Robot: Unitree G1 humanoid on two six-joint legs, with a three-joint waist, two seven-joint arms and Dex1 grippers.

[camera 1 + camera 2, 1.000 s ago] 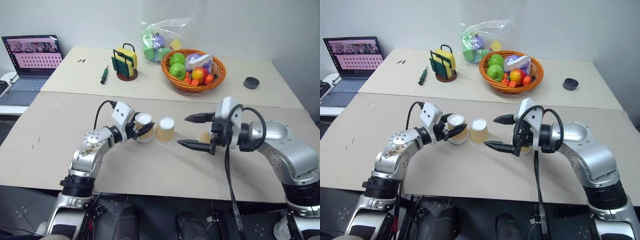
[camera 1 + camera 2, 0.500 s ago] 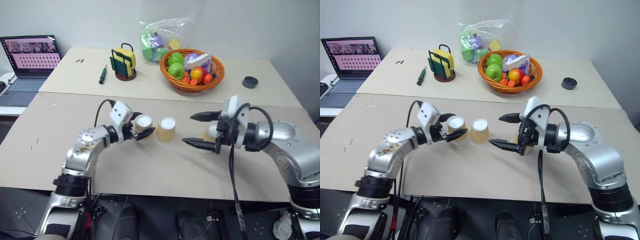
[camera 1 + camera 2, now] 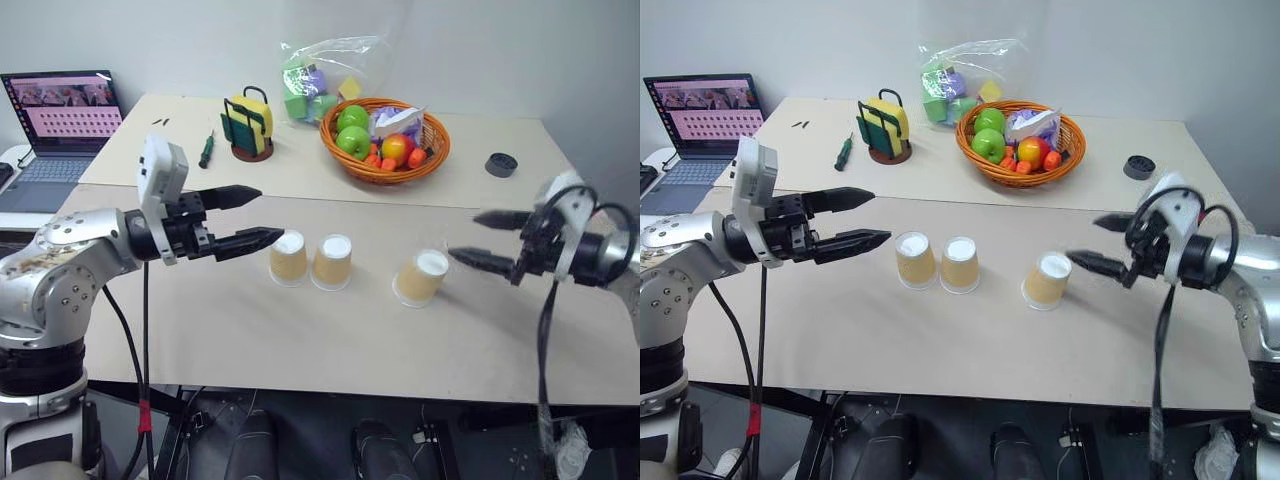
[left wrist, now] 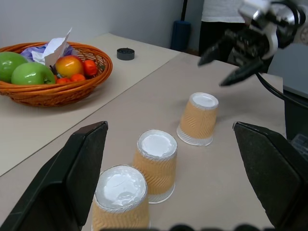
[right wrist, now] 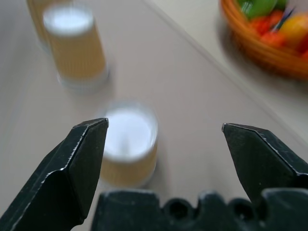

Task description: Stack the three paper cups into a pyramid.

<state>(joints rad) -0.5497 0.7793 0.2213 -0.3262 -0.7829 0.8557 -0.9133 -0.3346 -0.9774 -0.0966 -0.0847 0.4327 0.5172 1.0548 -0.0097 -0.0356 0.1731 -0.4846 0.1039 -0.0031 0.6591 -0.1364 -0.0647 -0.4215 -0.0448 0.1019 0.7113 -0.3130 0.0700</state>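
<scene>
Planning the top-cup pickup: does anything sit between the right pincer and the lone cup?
Nothing visible does. The right pincer is open, with bare table between it and the lone cup, which stands apart from the paired cups.

Both arms are rounded silver-grey metal shells with black bands at the joints, and the left arm's shell is scuffed with brownish marks. Each wrist carries a white block, with a black cable looping from it and hanging below the arm. The left gripper and right gripper each have two long, pointed black fingers
</scene>
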